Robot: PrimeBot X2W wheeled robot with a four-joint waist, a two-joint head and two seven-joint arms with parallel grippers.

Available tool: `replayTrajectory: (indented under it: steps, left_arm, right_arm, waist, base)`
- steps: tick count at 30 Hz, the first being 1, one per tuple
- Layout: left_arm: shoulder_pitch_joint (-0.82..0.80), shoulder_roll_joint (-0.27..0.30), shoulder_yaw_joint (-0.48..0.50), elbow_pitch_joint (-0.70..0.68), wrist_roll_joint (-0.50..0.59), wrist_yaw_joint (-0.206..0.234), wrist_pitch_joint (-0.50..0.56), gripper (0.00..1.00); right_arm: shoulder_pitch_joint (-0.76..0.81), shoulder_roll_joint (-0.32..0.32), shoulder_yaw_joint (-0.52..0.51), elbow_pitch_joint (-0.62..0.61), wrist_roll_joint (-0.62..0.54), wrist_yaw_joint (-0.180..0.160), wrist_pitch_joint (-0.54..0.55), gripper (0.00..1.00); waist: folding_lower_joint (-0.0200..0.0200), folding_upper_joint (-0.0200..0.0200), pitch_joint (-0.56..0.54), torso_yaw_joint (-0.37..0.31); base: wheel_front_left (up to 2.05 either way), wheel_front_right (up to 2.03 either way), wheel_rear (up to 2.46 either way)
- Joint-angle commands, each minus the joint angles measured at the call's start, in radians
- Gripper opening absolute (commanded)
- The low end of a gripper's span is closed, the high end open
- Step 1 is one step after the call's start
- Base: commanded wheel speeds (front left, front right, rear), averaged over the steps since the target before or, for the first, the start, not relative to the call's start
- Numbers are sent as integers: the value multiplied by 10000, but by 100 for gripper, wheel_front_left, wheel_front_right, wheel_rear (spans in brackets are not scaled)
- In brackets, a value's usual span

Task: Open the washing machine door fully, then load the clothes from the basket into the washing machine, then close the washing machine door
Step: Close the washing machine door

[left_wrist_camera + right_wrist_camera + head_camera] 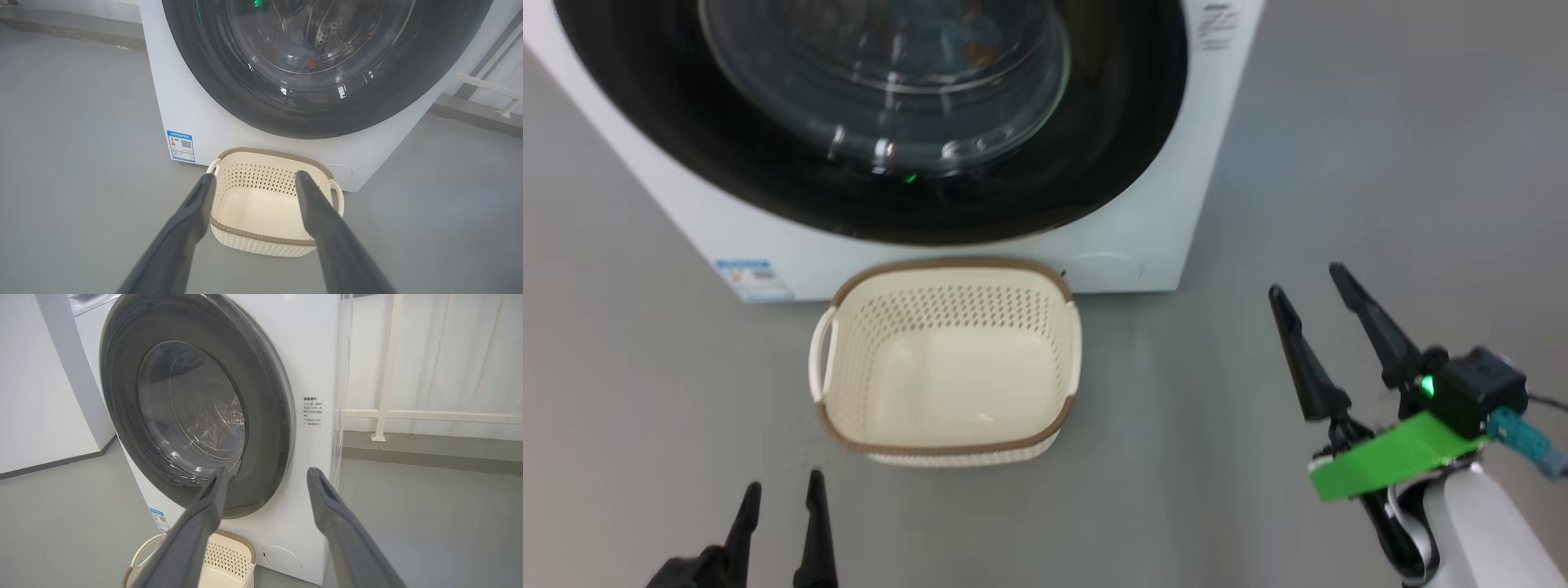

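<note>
The washing machine point(768, 237) stands before me with the washing machine door point(1127, 122) shut flat against its front, glass bowl at the centre. Through the glass point(302, 53) a bit of the clothes shows in the drum, blue with orange. The basket point(947, 314) sits on the floor against the machine's base, with nothing in it. My left gripper point(784, 482) is open, low at the lower left, pointing at the basket point(257, 183). Off to the right, my right gripper point(1304, 279) is open and holds nothing; in its wrist view it point(268, 471) faces the door point(265, 416).
Grey floor point(1380, 163) spreads on both sides of the machine. A white railing point(408, 414) and pale curtain stand to the machine's right. Another white unit point(88, 318) and a wall sit to its left. A blue label point(181, 145) marks the machine's lower corner.
</note>
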Motion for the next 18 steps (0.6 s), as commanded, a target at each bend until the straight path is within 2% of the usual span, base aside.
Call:
replayTrajectory:
  steps: [1, 9, 18]
  left_arm:
    - [167, 122, 480, -173, 153, -62, -65, 100]
    - [727, 122, 888, -76, 287, -303, -65, 100]
    - [1153, 122, 1029, -177, 331, -396, -65, 100]
  right_arm:
    - [515, 112, 79, -392, -62, -57, 27, 100]
    - [1966, 243, -469, -524, -392, -57, 27, 100]
    - [2996, 405, -1251, -276, -912, -57, 27, 100]
  waist:
    - [1, 0, -1328, -1271]
    - [1, 0, -2026, -1651]
    - [1, 0, -2182, -1726]
  base:
    - [0, 0, 0]
    - [0, 0, 0]
    - [0, 0, 0]
